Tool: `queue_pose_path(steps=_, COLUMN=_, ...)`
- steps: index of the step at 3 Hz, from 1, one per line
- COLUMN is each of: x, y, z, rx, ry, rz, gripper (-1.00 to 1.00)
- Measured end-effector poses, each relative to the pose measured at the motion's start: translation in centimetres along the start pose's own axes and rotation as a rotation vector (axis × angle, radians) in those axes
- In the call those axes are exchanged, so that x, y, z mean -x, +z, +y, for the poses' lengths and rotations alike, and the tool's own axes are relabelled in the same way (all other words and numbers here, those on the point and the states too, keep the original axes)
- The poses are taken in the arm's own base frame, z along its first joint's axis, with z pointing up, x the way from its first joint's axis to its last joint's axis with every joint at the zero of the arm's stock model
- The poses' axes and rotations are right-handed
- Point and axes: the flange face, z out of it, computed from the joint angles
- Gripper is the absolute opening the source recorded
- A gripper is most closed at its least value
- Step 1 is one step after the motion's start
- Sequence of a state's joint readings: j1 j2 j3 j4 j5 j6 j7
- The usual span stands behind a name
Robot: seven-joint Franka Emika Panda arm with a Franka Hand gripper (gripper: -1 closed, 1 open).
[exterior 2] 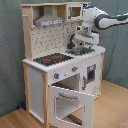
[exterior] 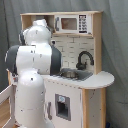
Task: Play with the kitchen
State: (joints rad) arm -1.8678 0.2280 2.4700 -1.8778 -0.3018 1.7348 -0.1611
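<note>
The kitchen (exterior 2: 35, 80) is a tall white and light-wood toy unit, seen in both exterior views. Its black-red stovetop (exterior 2: 52, 59) lies under the grey hood (exterior 2: 48, 20), with the brick-patterned back (exterior 2: 50, 37) between them. The windowed oven door (exterior 2: 70, 102) hangs open toward the front. The black faucet (exterior: 84, 59) curves over the sink (exterior: 76, 75). My white arm (exterior 2: 107, 20) reaches in from the second exterior view's right and bends down, so that my gripper (exterior 2: 81, 45) hangs clear of the sink and the faucet. In the first exterior view the arm's bulk (exterior: 32, 65) hides the gripper.
A toy microwave (exterior: 70, 23) sits in the top shelf. The rounded counter end (exterior: 102, 79) juts out beside the sink. Two knobs (exterior 2: 56, 76) sit above the oven. A grey curtain (exterior 2: 10, 50) hangs behind the unit, and a wood floor (exterior 2: 112, 107) lies in front.
</note>
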Motion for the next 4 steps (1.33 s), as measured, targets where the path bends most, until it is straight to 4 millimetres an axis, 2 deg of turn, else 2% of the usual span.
queue_pose_path(steps=2, x=2.0, y=-3.9, z=-3.7, rx=0.045, ry=-0.003, rz=-0.022, gripper=1.00)
queue_pose_path(steps=3, x=2.2, y=-6.1, z=-6.4, rx=0.099, ry=-0.012, rz=-0.003, gripper=1.00)
queue_pose_path(steps=4, x=1.4, y=-8.5, z=-9.1, rx=0.170, ry=-0.038, rz=0.021, gripper=1.00)
